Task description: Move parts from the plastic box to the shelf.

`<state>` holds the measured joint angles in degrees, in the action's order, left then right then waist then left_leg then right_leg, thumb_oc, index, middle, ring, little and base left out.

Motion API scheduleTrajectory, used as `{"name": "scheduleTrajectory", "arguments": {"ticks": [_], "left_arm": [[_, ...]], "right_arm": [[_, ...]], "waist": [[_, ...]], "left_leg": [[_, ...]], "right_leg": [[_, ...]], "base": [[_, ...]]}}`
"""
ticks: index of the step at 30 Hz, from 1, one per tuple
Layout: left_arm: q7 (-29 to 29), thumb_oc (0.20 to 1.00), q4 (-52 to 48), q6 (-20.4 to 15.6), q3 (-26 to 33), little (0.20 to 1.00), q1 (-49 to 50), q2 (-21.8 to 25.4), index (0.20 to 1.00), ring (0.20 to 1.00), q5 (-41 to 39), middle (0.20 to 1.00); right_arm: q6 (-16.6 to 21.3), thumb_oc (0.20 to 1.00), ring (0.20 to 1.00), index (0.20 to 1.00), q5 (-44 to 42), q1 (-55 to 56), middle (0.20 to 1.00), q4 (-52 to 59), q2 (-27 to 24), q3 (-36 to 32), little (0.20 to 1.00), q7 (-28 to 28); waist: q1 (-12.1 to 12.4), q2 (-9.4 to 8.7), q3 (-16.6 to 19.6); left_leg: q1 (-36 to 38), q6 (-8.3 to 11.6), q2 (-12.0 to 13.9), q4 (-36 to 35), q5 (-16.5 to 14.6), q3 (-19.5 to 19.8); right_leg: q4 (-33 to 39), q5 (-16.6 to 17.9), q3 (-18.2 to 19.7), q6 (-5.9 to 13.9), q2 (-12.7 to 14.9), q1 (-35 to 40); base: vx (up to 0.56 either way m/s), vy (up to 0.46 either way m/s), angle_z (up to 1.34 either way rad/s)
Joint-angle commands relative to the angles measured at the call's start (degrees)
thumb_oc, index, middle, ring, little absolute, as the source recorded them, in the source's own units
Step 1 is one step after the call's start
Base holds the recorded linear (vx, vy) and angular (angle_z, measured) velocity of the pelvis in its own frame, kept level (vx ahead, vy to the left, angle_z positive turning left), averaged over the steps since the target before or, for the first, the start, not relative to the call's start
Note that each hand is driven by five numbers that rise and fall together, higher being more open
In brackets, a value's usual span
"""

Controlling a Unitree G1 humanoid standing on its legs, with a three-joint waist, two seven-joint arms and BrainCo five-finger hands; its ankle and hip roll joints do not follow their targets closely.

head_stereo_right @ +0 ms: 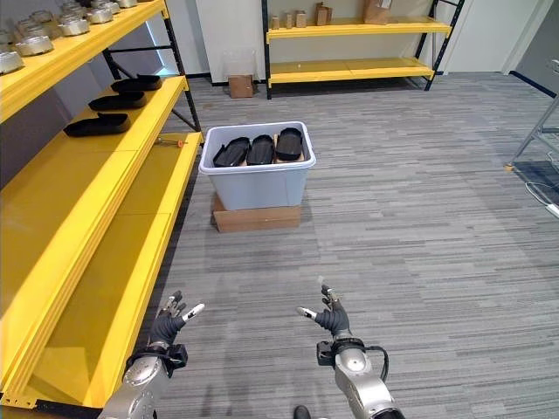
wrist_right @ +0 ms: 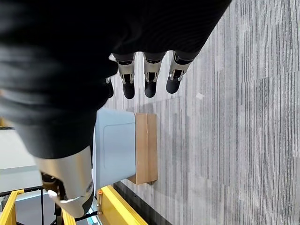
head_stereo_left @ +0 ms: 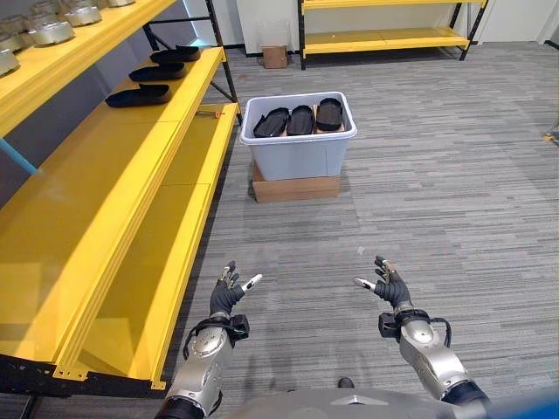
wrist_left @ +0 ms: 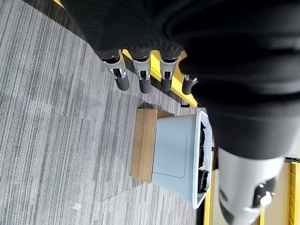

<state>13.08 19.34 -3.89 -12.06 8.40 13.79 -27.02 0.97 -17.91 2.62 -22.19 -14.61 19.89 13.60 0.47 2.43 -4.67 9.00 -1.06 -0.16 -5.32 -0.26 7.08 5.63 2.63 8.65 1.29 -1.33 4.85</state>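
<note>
While the left hand (head_stereo_left: 229, 295) and right hand (head_stereo_left: 389, 286) hover spread and empty, the parts (head_stereo_left: 300, 120) lie well ahead in the box (head_stereo_left: 297, 150), so a reach from here would likely fall short.

Cardboard box (head_stereo_left: 295, 188) on grey carpet (head_stereo_left: 454, 157); far shelving (head_stereo_right: 358, 44)

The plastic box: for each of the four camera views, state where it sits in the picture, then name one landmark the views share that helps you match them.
Left eye view: plastic box upper centre, right of the yellow shelf.
Right eye view: left of centre, upper half.
Left wrist view: lower right, past the left hand.
Right wrist view: left of centre, past the right hand.
Shared landmark: the cardboard box under it.
</note>
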Motion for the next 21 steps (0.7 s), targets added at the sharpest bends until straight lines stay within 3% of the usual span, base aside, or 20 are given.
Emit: {"name": "scheduleTrajectory", "arguments": {"ticks": [1,21], "left_arm": [[-1.53,1.000,-0.13,-2.26,0.29,1.000,-2.03,1.17,1.000,1.000,-0.99,1.000],[-2.61,1.000,-0.14,-2.02,0.03,1.000,-2.00,1.50,1.000,1.000,-0.72,1.000]], "right_arm": [[2.46,1.000,1.000,1.000,-0.97,-0.28,1.000,3.00,-0.26,-0.58,1.000,-0.60],[2.65,1.000,1.000,1.000,-1.85,0.04,1.000,2.90,-0.29,-0.43,1.000,-1.81]], "waist": [[0.17,-2.30,1.56],[0.17,-2.50,1.56]], "left_leg": [[-2.34,0.73,-0.76,0.32,-0.30,4.69],[-2.18,0.73,-0.65,0.32,-0.58,4.79]], "right_leg": [[-0.63,-2.07,-2.33,3.90,3.92,1.19],[-0.63,-2.36,-2.51,3.93,4.02,1.32]], "base": [[0.00,0.000,0.00],[0.00,0.000,0.00]]}}
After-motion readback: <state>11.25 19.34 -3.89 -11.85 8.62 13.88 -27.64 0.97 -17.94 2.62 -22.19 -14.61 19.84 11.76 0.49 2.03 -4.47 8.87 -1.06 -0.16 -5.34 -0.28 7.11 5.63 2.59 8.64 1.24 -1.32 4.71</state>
